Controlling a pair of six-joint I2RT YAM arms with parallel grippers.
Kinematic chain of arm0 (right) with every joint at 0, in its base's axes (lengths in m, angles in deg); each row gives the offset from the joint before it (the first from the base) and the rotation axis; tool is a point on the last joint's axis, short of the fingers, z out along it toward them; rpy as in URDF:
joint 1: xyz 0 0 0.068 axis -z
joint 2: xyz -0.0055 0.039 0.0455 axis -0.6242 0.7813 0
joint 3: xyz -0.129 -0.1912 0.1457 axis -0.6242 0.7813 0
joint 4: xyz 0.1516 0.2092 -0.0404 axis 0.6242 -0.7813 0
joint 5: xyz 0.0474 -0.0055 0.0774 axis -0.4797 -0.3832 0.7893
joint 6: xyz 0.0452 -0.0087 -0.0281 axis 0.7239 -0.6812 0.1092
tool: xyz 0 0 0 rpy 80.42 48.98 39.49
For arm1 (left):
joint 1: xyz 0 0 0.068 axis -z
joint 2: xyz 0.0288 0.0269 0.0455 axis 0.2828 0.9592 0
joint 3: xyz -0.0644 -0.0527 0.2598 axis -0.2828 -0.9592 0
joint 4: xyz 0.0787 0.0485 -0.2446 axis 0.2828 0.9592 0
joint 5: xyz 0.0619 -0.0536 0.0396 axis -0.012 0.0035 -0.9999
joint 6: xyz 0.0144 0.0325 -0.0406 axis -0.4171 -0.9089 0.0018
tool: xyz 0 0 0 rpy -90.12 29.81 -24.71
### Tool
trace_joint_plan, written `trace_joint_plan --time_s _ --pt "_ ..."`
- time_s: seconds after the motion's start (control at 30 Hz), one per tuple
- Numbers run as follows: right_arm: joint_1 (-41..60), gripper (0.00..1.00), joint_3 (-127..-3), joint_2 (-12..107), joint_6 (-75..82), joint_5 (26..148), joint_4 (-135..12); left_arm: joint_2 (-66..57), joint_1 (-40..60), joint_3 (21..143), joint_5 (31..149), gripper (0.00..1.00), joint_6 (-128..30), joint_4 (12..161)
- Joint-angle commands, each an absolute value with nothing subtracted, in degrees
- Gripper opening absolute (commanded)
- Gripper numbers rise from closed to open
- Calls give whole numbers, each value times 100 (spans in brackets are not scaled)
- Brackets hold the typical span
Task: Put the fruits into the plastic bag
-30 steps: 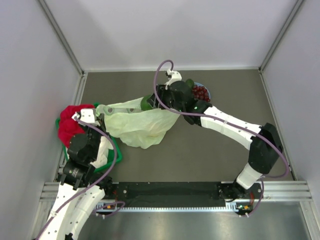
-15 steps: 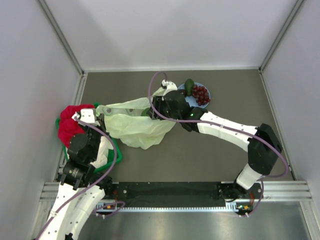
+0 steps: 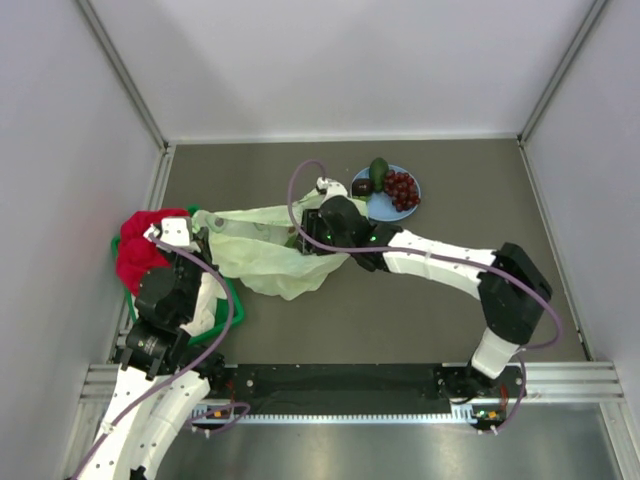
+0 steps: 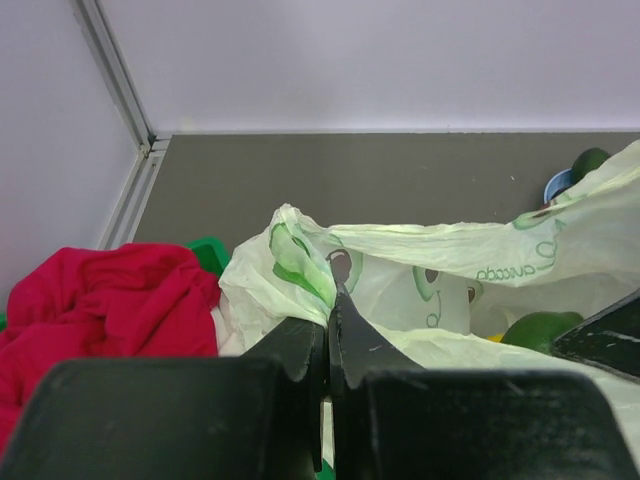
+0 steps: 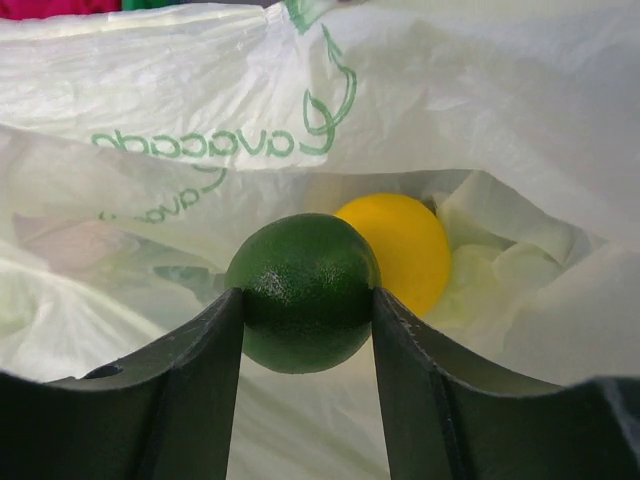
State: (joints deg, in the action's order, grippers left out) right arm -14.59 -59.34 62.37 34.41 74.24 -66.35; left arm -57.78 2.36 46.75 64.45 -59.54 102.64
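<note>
Right wrist view, dead centre: gripping round dark-green fruit (image 5: 303, 285) with right claw (image 5: 306, 318) inside crinkly pale yellow-green plastic bag (image 5: 180, 90); pinching rim with left claw (image 4: 328, 315). Could roll out on early release.

Pale yellow-green translucent plastic bag (image 5: 150, 80), printed with green lettering and avocado motifs. Glossy dark green round fruit (image 5: 303, 291). Orange-yellow citrus (image 5: 405, 247). Crimson cloth (image 4: 100, 300). Light blue plate (image 3: 384, 208); dark red grape bunch (image 3: 402, 187), green avocado (image 3: 378, 171), near-black small fruit (image 3: 361, 186). Grey-brown table (image 3: 400, 300).

Left arm folded lower left, left gripper (image 4: 328, 312) pinching the bag (image 4: 450, 245); right arm stretched to centre, right gripper (image 5: 305, 310) clasping green fruit (image 5: 303, 280).
</note>
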Motion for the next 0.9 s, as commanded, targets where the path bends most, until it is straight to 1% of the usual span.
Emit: trace_joint_plan --time_s 0.0,0.27,0.4,0.53,0.63,0.87 --pt "-1552 42 -6558 6809 3303 7308 -6534 -5799 212 4671 6560 0 -5959 10020" --pt "-1543 42 -7954 7943 2872 7044 -6902 -5807 212 4636 6903 0 -5985 9941" --pt "-1543 42 -8404 8383 2801 7079 -7132 -5825 212 4636 6929 0 -5994 9932" --pt "-1543 41 -8168 8392 2932 7228 -7044 -5807 212 4636 6912 0 -5985 9923" --pt "-1560 41 -7730 8295 3038 7281 -6938 -5781 212 4645 6877 0 -5985 9932" --pt "-1596 41 -7359 8322 3205 7369 -6859 -5781 212 4645 6842 0 -5985 9958"
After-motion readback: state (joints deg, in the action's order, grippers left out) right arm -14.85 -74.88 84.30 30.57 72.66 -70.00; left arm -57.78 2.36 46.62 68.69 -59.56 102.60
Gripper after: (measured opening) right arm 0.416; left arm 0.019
